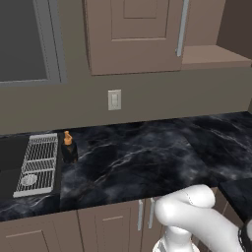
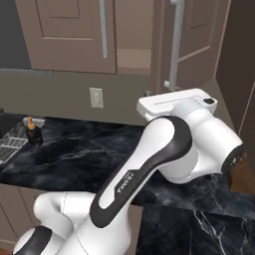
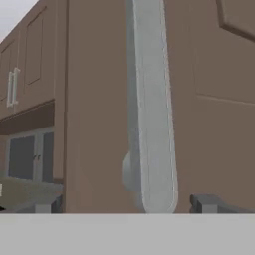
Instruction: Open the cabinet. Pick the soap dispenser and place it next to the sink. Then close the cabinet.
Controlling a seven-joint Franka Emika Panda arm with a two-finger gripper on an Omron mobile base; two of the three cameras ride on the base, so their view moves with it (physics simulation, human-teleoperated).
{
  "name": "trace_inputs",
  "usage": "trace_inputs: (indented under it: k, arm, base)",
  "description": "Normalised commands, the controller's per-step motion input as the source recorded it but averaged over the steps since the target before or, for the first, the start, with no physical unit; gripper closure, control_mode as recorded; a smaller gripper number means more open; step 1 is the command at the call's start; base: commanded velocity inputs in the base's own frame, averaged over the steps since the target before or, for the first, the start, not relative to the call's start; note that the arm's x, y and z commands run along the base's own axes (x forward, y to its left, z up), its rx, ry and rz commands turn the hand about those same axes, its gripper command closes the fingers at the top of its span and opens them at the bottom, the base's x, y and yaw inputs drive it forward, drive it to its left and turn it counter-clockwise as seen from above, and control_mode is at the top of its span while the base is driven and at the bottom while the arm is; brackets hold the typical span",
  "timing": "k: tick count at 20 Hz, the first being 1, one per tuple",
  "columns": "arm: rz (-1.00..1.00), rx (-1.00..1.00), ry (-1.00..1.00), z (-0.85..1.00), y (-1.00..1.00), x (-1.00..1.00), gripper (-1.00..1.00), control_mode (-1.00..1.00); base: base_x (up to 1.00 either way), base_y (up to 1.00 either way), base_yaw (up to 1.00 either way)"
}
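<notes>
The cabinet's (image 1: 135, 34) left door is shut, and its right door (image 2: 196, 35) stands swung out with the inner shelf (image 1: 211, 55) exposed. In the hand view my gripper (image 3: 127, 204) is open, with a fingertip on each side of the lower end of that door's silver bar handle (image 3: 152, 109). In the right base view my arm reaches up to the same handle (image 2: 176, 45). The soap dispenser (image 1: 68, 146), black with an orange pump, stands upright on the counter right beside the sink (image 1: 10, 165). Its spot in the right base view (image 2: 33, 132) is far left.
A pale grid rack (image 1: 38, 165) lies at the sink's right side. The dark marble counter (image 1: 157, 157) runs to the right. A wall switch plate (image 1: 114, 100) sits above it, a grey-framed window (image 1: 24, 39) at the upper left, and base cupboards (image 1: 108, 226) below.
</notes>
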Motion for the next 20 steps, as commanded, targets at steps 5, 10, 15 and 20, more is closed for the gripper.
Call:
trace_inputs:
  k: [5,10,15,20]
  arm:
    - [0.00,-0.14,0.05,0.04,0.24,0.59,-1.00,-1.00]
    - [0.00,-0.12,0.00,0.01,0.38,0.67,-1.00,-1.00]
    - [0.00,-0.11,0.00,0.04,0.39,0.69,-1.00,-1.00]
    - [0.00,-0.09,0.00,0.01,0.37,0.78,-1.00,-1.00]
  base:
    - [0.00,0.00,0.00]
    - [0.00,0.00,0.00]
    - [0.00,0.00,0.00]
    - [0.00,0.00,0.00]
